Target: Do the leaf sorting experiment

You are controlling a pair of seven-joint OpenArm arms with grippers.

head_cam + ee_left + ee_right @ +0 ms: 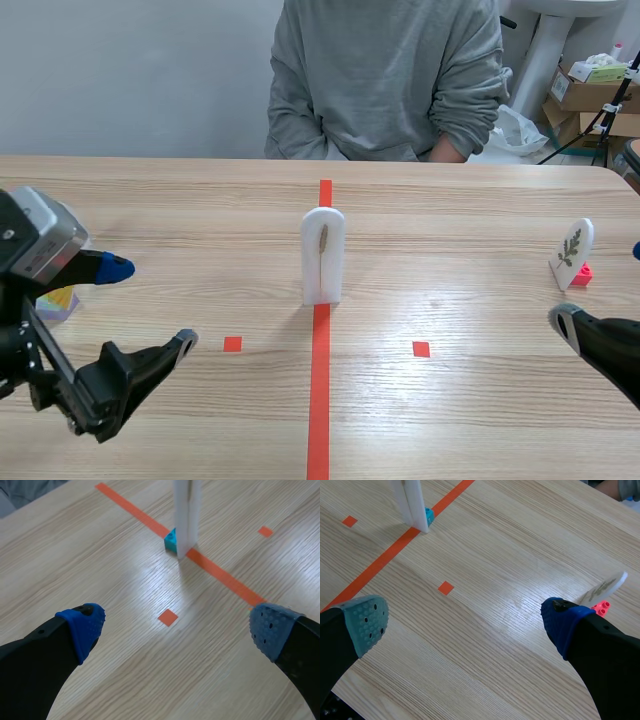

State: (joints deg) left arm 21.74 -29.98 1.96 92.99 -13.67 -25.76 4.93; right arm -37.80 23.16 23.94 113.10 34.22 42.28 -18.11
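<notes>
Here, the left end effector [177, 627] hangs low over the tabletop [450, 420] with its fingers spread wide and nothing between them. The centre leaf card [323, 255] stands upright well ahead of it on the orange-red line, with a teal block [170, 541] at its foot. The right end effector [465, 621] is likewise wide open and empty, and the second leaf card [574, 250], tilted on a pink block [581, 273], sits just beyond its blue-padded finger. That makes two white cards in plain view, each with one leaf and a block, and one person [385, 80] seated across the tabletop.
</notes>
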